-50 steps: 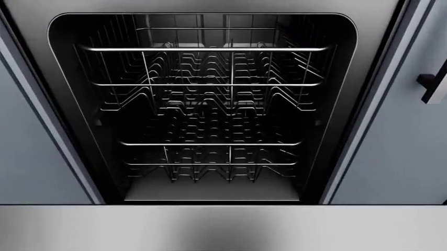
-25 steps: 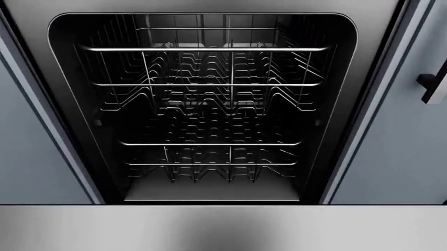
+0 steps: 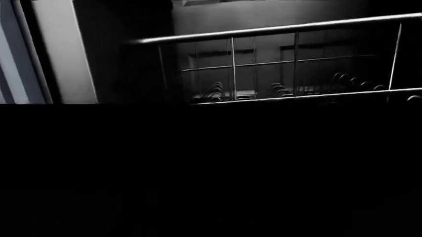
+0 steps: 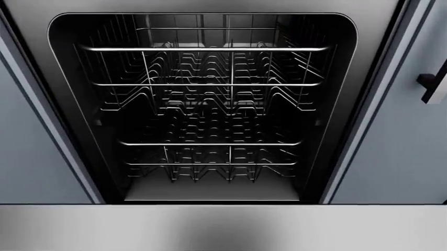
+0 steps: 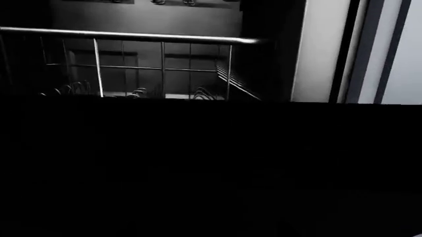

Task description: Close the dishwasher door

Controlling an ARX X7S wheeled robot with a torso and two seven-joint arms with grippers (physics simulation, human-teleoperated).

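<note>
Dishwasher door (image 4: 223, 227) lies open, flat below wire racks (image 4: 202, 94). Neither arm nor hand visible; hand state cannot be told.

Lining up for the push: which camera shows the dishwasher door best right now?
Head view: the dishwasher door lies open as a wide silver-grey band below the wire racks. In both wrist views it is only a featureless black mass under the racks. Neither gripper is visible.
</note>
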